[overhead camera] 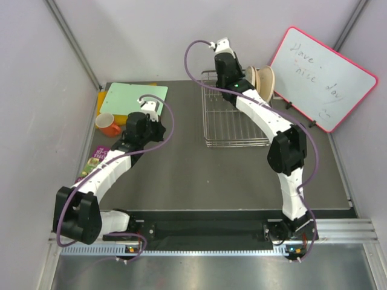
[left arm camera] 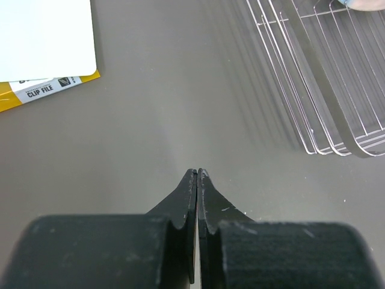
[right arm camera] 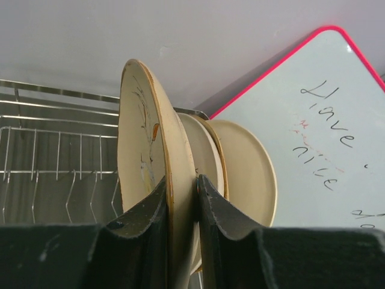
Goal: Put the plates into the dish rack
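Observation:
The chrome wire dish rack (overhead camera: 233,121) stands at the table's back centre. It also shows in the left wrist view (left arm camera: 325,78) and the right wrist view (right arm camera: 54,168). My right gripper (overhead camera: 231,78) is shut on the rim of a cream plate with a floral drawing (right arm camera: 147,156), held upright near the middle of the rack's back. Three more plates (right arm camera: 246,168) stand on edge just to its right, seen in the top view (overhead camera: 263,81). My left gripper (left arm camera: 198,174) (overhead camera: 145,124) is shut and empty, low over the bare table left of the rack.
A pink-framed whiteboard (overhead camera: 323,75) leans at the back right, close behind the plates. An orange mug (overhead camera: 107,124), a green sheet on a yellow clip file (overhead camera: 134,96) and a small packet (overhead camera: 95,160) lie at the left.

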`<state>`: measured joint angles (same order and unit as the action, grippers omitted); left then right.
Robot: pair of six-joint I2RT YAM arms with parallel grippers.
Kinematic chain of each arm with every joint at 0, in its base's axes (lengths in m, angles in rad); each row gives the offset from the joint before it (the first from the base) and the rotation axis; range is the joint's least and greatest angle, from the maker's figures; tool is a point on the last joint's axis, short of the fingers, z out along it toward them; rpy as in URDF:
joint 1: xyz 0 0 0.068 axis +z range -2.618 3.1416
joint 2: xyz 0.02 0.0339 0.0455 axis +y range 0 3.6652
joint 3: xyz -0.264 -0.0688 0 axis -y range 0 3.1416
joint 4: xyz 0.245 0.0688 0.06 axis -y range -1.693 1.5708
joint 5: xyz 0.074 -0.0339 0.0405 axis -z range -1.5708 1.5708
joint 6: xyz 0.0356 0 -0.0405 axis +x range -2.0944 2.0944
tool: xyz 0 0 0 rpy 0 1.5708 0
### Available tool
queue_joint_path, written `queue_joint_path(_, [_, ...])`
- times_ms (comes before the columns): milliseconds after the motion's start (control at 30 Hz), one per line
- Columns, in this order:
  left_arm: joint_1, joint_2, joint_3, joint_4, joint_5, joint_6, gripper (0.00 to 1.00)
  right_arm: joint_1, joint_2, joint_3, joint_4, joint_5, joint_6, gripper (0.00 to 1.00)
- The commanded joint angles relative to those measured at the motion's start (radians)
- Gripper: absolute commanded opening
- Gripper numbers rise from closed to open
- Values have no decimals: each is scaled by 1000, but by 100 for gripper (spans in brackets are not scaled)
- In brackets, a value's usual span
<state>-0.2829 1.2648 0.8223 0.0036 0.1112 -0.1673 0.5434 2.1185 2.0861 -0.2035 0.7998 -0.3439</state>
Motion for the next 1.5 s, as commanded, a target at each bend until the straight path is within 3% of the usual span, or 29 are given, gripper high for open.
queue_joint_path(0, [5,-15,-15,78,-4,-15,0,-23,-22,28,110,33,20,0])
queue_joint_path(933, [13,4,-18,67,-1,-34,0,-40,126,0,84,12,30,0])
queue_joint_path(967, [13,4,-20,68,1,-35,0,-39,115,-6,98,12,17,11])
queue_joint_path(1167, [14,4,-15,82,10,-41,0,-20,-10,-63,121,18,-56,43])
queue_joint_path(1433, [14,-24,6,79,18,-26,0,-7,-239,-149,173,21,-205,57])
queue_joint_path(1467, [14,-24,14,70,16,-21,0,-8,-285,-159,196,21,-223,64])
